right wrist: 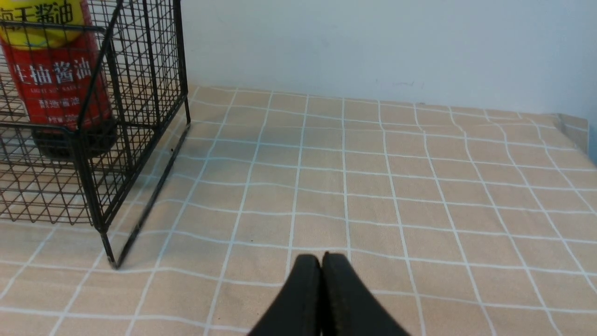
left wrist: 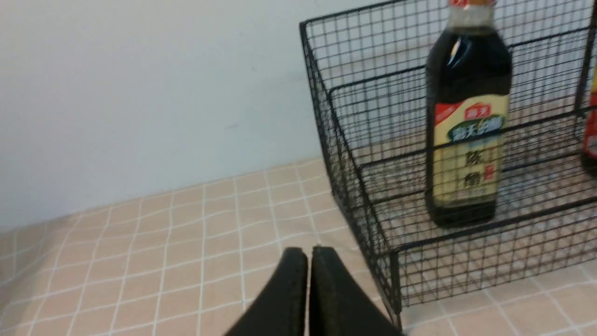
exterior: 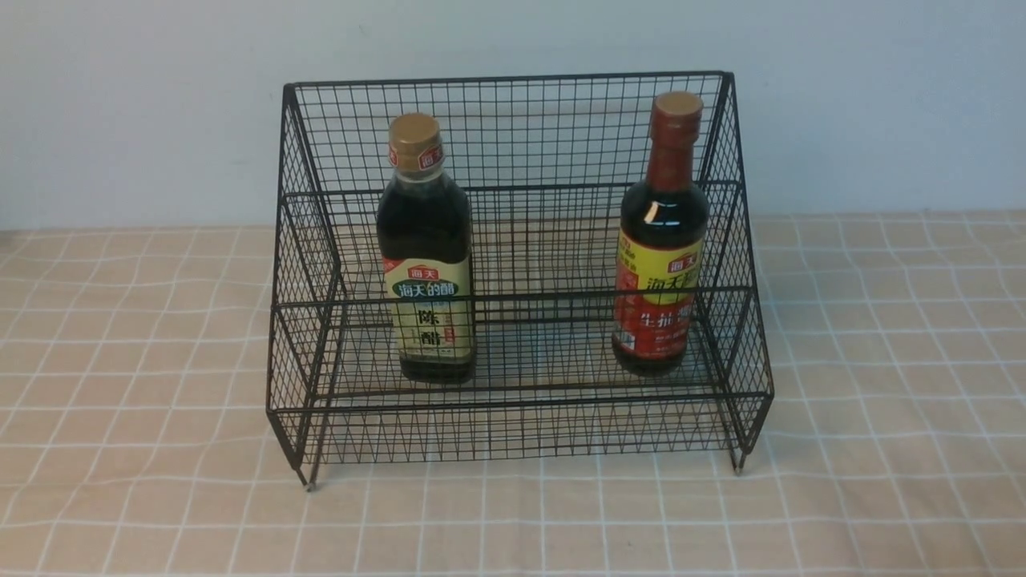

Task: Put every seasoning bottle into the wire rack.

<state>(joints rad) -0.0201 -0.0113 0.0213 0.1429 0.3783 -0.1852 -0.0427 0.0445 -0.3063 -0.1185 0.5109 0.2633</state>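
The black wire rack [exterior: 521,188] stands mid-table. On its lower tier the squarish gold-capped bottle [exterior: 426,256] stands upright at the left, and the round red-necked bottle [exterior: 660,240] stands upright at the right. Neither arm shows in the front view. In the left wrist view my left gripper [left wrist: 309,254] is shut and empty, low over the cloth beside the wire rack [left wrist: 354,177], apart from the gold-capped bottle [left wrist: 468,126]. In the right wrist view my right gripper [right wrist: 321,261] is shut and empty, off the rack's [right wrist: 140,84] other side, with the red-labelled bottle [right wrist: 56,79] behind the mesh.
A beige checked tablecloth [exterior: 144,401] covers the table, with a pale wall [exterior: 128,104] close behind the rack. The cloth's far edge drops off at a corner [right wrist: 571,128] in the right wrist view.
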